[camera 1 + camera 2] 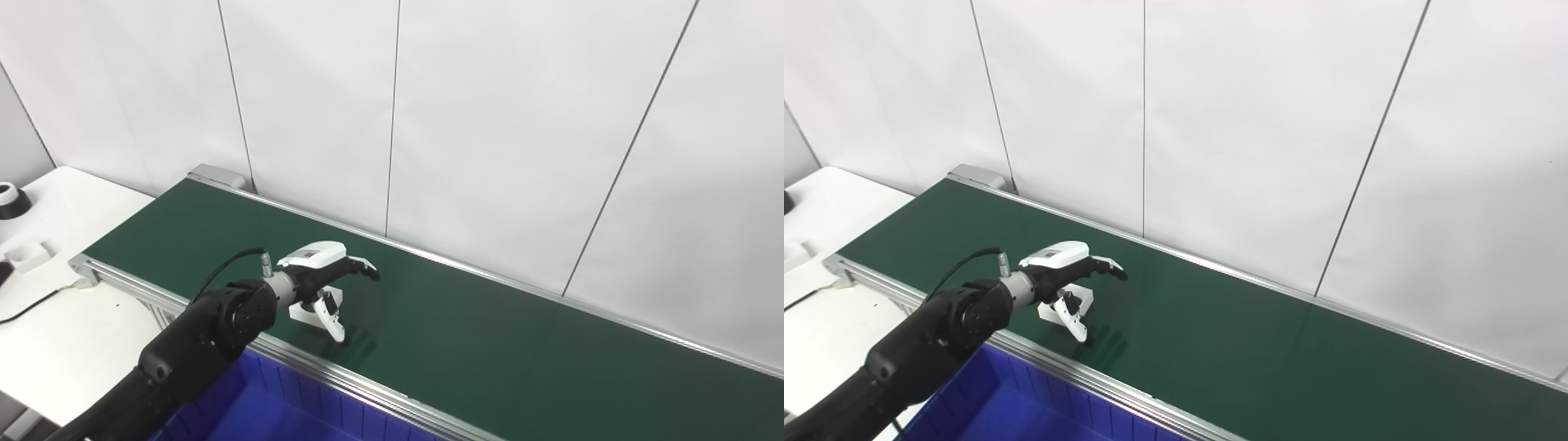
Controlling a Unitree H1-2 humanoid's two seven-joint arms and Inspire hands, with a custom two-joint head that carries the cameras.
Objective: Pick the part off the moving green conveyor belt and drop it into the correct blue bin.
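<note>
Readable text: none anywhere in either view
White cover on the left hand (pixel 326 283): a small grey label patch, its marks too blurred to read

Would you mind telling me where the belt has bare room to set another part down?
The belt is bare from the left hand rightward to the frame's edge, between the wall-side rail and the near rail. A smaller bare patch lies behind the hand toward the belt's left end. It is crowded only under the hand, over the white part.
</note>
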